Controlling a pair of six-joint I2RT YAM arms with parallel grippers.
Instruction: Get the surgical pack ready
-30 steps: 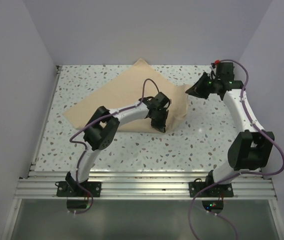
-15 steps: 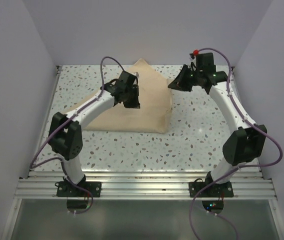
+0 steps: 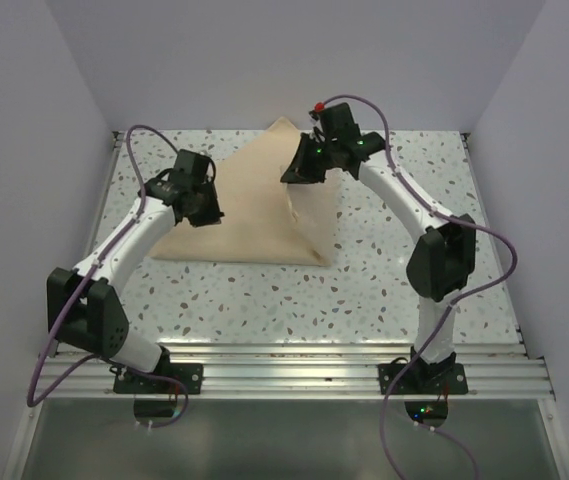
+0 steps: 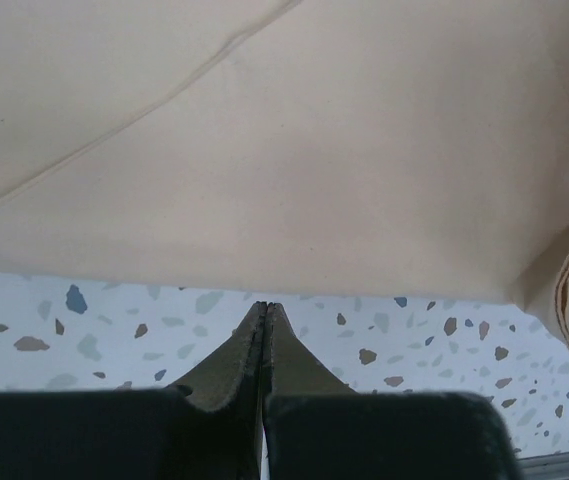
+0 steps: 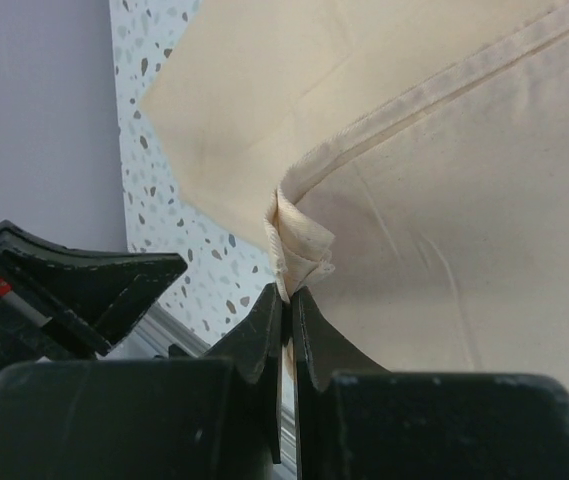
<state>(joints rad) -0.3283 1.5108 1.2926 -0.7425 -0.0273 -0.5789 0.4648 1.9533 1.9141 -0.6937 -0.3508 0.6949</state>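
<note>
The surgical pack [image 3: 254, 220] is laid as a tan cloth on the speckled table [image 3: 384, 290], at the far middle, folded into a rough triangle whose tip is turned toward the back wall. The left arm is bent sharply at an elbow held low near the left edge of the table, and its forearm is stretched forward and inward to the cloth's left border. The left gripper [image 3: 205, 208] is pointed downward there; in its wrist view the fingers [image 4: 252, 335] are seen pressed together on nothing, their tips placed over bare table just beside the cloth's edge [image 4: 264, 285]. The right arm is raised from its base to a high elbow, and its forearm is reached far forward and to the left, across the cloth's right side. The right gripper [image 3: 298, 172] is held above the pack near its far tip, and in its wrist view it is seen clamped [image 5: 286, 300] on a bunched bit of hem [image 5: 299, 240], from which the fabric is drawn up off the layer beneath.
</note>
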